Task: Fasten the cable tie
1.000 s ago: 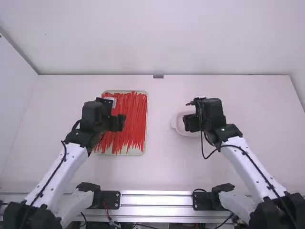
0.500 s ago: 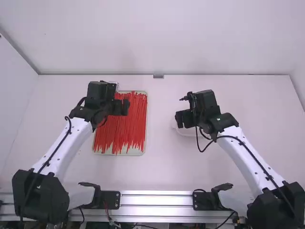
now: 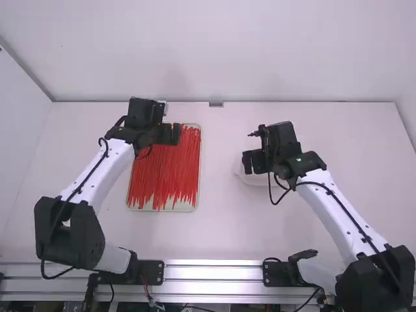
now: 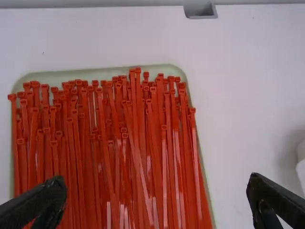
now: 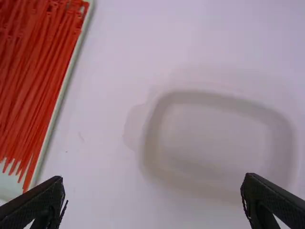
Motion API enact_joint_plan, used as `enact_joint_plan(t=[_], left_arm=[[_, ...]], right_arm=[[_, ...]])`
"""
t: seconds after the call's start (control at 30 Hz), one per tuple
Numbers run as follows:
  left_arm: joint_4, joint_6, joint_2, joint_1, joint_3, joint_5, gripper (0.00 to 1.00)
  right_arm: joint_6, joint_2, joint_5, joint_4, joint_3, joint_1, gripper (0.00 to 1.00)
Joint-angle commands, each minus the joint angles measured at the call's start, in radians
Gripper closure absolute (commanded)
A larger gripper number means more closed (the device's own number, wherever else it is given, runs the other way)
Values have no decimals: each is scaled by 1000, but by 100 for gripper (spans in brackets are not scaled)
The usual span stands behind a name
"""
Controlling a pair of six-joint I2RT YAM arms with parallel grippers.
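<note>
not started: left tool (image 4: 153, 183), right tool (image 5: 152, 183) wide open, empty; red plastic cable ties (image 4: 119, 157) lie unfastened in pale green tray (image 4: 71, 74).

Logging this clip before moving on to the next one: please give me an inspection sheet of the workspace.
Surface: white table.
Job's things: red cable ties lying loose on a pale green tray; white tub beside it, looks empty.
Clutter: nothing seen.
Grippers: left gripper open above the ties; right gripper open above the tub.
Cables: black cables run along the arms.
Surroundings: white walls; metal rail at the near edge.
</note>
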Motion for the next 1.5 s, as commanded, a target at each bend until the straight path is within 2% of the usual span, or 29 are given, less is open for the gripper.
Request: enact_joint_plan(t=[0.0,0.23,0.6,0.73,1.0,1.33,1.47], left_arm=[[-6,10,31,-7,55,-5,1],[-10,10,121,-8,154,35,1],[-134,5,344,-27,473,79,1],[-150,-4,410,-34,540,82,1],[-98,-20,499,-61,565,82,1],[-21,-62,620,-73,565,82,0],[2,-62,656,-73,565,82,5]], right_arm=[[14,-6,-10,-14,32,-23,2],[4,-19,-71,-26,32,-46,2],[8,-21,-70,-39,32,-44,2],[7,-21,-69,-37,32,-35,2],[8,-21,-71,-47,32,-52,2],[6,-21,-69,-49,32,-24,2],[8,-21,-69,-51,32,-25,2]])
